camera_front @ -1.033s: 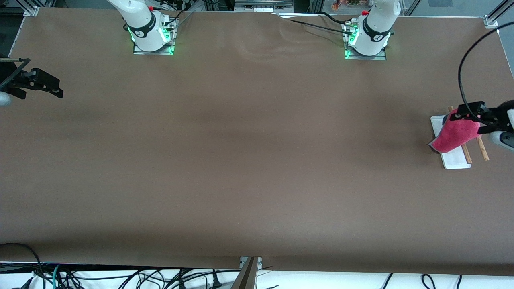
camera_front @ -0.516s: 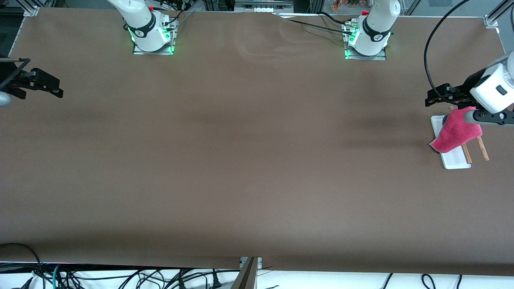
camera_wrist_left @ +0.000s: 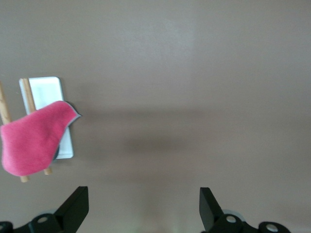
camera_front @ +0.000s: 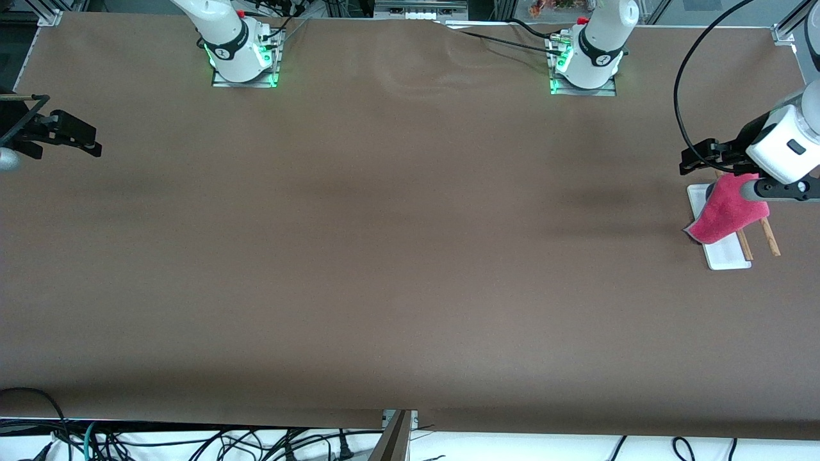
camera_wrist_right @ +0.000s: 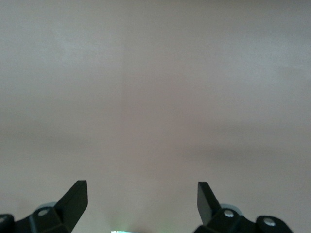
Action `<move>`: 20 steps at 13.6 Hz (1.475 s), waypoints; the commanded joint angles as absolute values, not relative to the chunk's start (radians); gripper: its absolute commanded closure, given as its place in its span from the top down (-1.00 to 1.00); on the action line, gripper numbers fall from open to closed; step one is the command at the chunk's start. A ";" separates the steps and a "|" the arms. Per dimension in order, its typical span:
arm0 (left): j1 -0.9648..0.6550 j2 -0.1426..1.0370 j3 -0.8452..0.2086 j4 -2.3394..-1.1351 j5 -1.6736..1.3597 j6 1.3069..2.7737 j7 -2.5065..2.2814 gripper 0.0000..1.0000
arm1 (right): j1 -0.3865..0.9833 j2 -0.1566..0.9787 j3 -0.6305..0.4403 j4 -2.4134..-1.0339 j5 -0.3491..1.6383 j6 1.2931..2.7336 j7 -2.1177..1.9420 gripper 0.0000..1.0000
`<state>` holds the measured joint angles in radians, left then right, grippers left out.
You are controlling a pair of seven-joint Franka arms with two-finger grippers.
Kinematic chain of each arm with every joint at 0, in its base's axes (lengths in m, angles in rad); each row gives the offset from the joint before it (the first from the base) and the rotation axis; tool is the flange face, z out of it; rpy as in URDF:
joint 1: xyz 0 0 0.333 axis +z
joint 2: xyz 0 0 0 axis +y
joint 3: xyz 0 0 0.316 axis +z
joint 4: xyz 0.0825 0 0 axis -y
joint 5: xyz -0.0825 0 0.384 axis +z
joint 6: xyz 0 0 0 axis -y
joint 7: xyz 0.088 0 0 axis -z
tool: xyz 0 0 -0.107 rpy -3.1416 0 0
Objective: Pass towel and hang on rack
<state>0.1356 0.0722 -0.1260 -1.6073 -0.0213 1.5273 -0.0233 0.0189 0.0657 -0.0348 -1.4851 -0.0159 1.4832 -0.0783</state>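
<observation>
Having let go, the left end effector hovers open above the towel draped on the rack.

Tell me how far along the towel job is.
Looks essentially done: the towel is draped over the rack rods. The left end effector is open, empty, above the table beside the rack. The right end effector waits open at its end. Nothing visible remains except retracting.

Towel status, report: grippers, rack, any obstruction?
Left gripper open, empty, up beside the rack. Right gripper open, waiting at its table end. Towel draped over both rods, one corner over the base's edge. Nothing in the way.
</observation>
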 commanded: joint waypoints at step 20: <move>0.149 0.083 -0.146 -1.614 -0.048 1.532 -0.078 1.00 | 0.018 0.072 -0.034 -1.482 -0.005 1.482 -0.080 1.00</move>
